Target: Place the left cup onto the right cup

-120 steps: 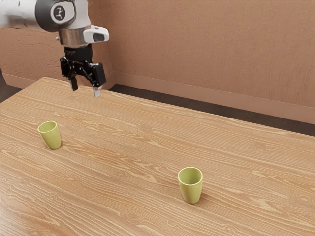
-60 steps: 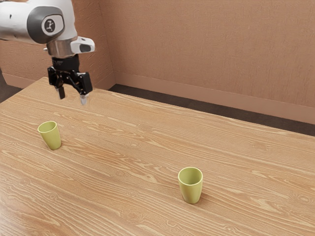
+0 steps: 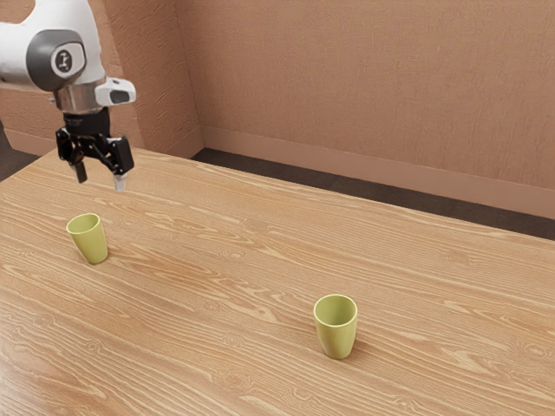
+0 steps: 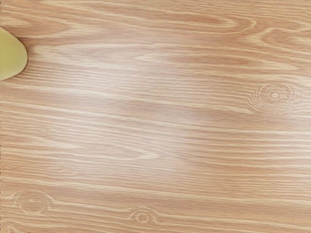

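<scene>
Two olive-green cups stand upright on the wooden table (image 3: 260, 251). The left cup (image 3: 88, 237) is near the exterior view's left side; an edge of it (image 4: 10, 53) shows in the wrist view. The right cup (image 3: 336, 325) stands toward the front, right of the middle. My gripper (image 3: 100, 178) hangs open in the air above and slightly behind the left cup, with nothing between its fingers.
Brown walls close off the back, with a corner behind the arm. A dark floor strip (image 3: 390, 191) runs along the table's far edge. Bare wood lies between the two cups.
My arm has carried the open gripper toward the exterior view's left and a little lower, from behind the table's middle-left to above the left cup. Both cups have stayed put.
</scene>
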Motion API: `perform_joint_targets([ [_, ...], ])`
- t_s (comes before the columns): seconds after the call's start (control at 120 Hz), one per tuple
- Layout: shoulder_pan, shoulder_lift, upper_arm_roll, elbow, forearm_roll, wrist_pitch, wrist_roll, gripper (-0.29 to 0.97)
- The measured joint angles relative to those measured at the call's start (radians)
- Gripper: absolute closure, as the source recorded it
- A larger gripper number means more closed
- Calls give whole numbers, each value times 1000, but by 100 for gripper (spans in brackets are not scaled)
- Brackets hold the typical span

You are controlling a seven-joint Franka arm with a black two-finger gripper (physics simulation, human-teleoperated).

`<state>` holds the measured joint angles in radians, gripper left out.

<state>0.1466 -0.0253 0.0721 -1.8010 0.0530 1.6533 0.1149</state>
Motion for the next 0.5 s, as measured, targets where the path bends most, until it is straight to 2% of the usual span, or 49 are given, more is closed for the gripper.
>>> perform_joint_targets([
  [0.5, 77, 9, -1, -40, 1, 55, 40, 0],
])
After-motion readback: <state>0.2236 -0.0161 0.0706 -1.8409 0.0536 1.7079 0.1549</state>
